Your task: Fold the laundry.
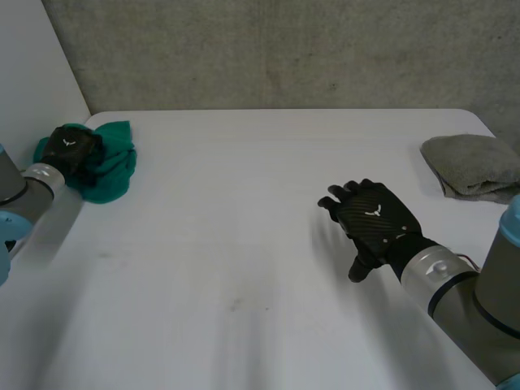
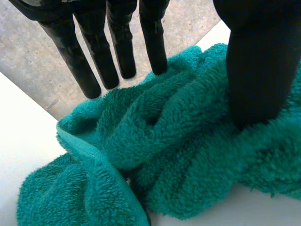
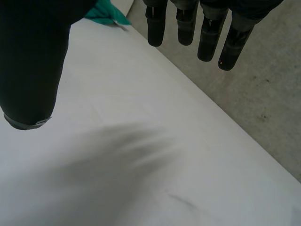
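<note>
A crumpled green towel (image 1: pixel 110 166) lies bunched at the far left corner of the white table (image 1: pixel 244 211). My left hand (image 1: pixel 69 148) rests on top of it. In the left wrist view the green towel (image 2: pixel 178 155) spreads under the palm; my left hand (image 2: pixel 258 70) has its thumb pressed into the pile, and its straight fingers (image 2: pixel 94 56) reach past the towel's far folds without curling round any cloth. My right hand (image 1: pixel 374 219) hovers open over the bare table at the right, fingers spread, holding nothing. Beyond my right hand (image 3: pixel 33 61) a bit of the green towel (image 3: pixel 106 12) shows.
A folded grey towel (image 1: pixel 471 162) lies at the far right edge of the table. A concrete wall runs behind the table's far edge. The left towel sits close to the table's left corner.
</note>
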Controlling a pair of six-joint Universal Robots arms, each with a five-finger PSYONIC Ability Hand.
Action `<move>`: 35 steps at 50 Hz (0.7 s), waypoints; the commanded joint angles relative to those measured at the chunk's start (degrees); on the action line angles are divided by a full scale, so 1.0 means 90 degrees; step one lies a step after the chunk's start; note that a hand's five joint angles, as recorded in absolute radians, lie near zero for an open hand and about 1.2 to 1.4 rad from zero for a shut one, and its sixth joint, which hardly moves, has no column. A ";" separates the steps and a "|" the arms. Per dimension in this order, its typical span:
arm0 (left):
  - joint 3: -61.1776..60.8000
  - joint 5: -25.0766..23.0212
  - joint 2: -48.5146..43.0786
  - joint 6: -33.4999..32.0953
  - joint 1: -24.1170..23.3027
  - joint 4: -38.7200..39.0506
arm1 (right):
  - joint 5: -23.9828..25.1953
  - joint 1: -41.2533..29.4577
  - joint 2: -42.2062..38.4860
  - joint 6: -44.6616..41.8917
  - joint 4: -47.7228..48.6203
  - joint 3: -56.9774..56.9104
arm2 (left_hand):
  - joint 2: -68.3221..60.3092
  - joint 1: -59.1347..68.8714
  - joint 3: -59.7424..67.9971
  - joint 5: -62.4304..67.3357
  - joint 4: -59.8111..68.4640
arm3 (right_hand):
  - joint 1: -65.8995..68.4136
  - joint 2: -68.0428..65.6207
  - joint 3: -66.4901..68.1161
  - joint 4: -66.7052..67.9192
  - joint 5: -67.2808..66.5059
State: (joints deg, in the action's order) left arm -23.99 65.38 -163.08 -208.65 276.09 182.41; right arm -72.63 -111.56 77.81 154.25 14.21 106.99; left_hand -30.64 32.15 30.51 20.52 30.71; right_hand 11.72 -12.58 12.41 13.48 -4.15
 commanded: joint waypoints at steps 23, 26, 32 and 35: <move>-0.6674 -0.0182 0.5274 0.2055 -0.3193 0.0132 | -0.0036 0.0901 0.0749 0.0117 0.0032 0.0310 | -0.5485 0.5317 0.5499 0.5498 0.5476 | -0.0191 0.0287 -0.0268 -0.0387 0.0461; -0.7313 -0.0311 0.5649 0.2479 -0.3732 0.0249 | -0.0074 0.0989 0.0749 0.0127 0.0042 0.0290 | -0.3487 0.3320 0.3502 0.3500 0.3479 | -0.0191 0.0287 -0.0268 -0.0387 0.0461; -0.7647 0.0391 0.5864 0.2499 -0.4251 0.0679 | -0.0104 0.1028 0.0739 0.0127 0.0032 0.0281 | 0.2293 -0.2461 -0.2279 -0.2280 -0.2301 | -0.0191 0.0287 -0.0268 -0.0387 0.0461; -0.7608 0.0878 0.5951 0.2470 -0.4106 0.0679 | -0.0104 0.1028 0.0739 0.0127 0.0022 0.0271 | 0.2288 -0.2456 -0.2274 -0.2275 -0.2297 | -0.0191 0.0287 -0.0268 -0.0387 0.0461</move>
State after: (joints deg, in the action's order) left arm -92.97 65.85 -110.19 -186.14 238.90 187.06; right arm -73.52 -102.39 84.57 155.42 14.50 109.53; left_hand -13.82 10.74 14.07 3.47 13.58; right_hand 11.72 -12.58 12.41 13.48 -4.13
